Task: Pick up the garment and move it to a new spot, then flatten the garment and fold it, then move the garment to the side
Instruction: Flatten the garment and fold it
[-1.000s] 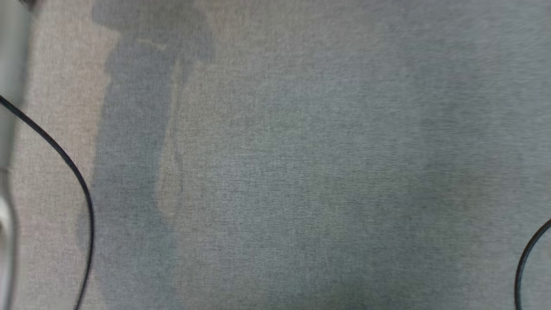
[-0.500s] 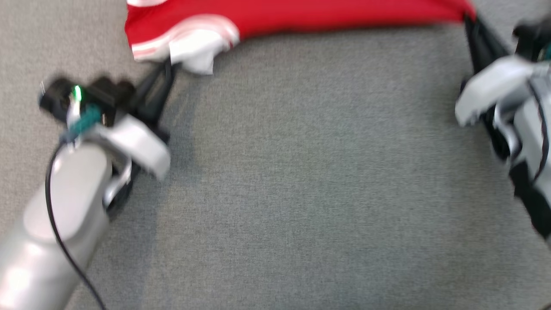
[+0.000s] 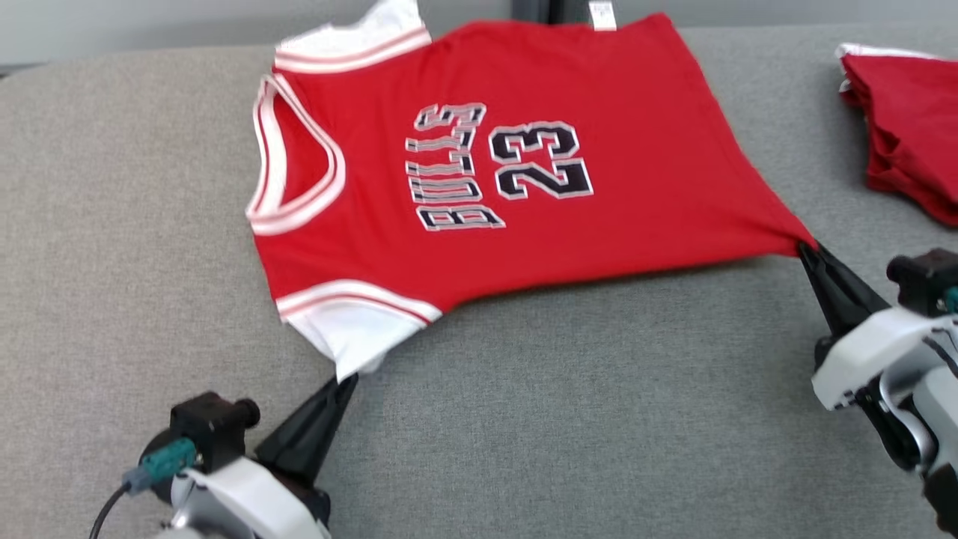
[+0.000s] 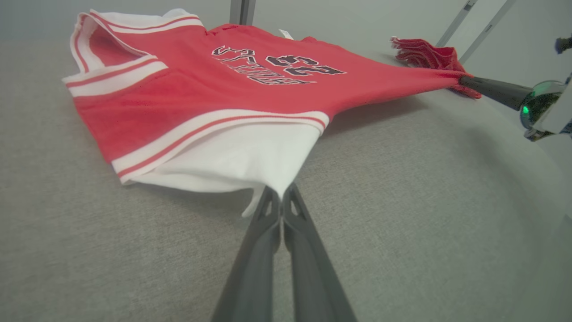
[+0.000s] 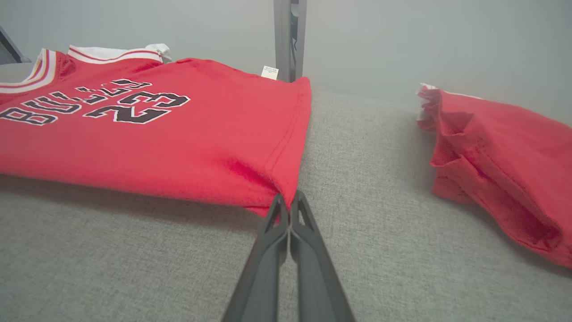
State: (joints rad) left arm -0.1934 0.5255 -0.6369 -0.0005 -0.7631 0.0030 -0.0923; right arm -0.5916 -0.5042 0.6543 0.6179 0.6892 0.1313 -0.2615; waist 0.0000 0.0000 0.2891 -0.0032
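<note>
a red short-sleeved basketball jersey (image 3: 479, 187) with white-and-red striped trim and black "bulls 23" lettering lies spread face up on the grey woven fabric bench (image 3: 561, 434), neck opening to the left and hem to the right. the left gripper (image 3: 346, 383), its two long dark fingers pressed together, is pinching the end of the white sleeve at the jersey's near left corner. the right gripper (image 3: 804, 248), fingers likewise closed tight, is holding the near right corner of the hem. between the two grips the near edge is pulled taut and sits a little off the bench, with a shadow beneath it; the far part rests on the fabric. a small white label (image 5: 270, 72) sticks out at the far hem corner, just beside a grey metal post (image 5: 289, 40). a second red garment (image 3: 905, 135), crumpled, lies at the far right, apart from the jersey.
</note>
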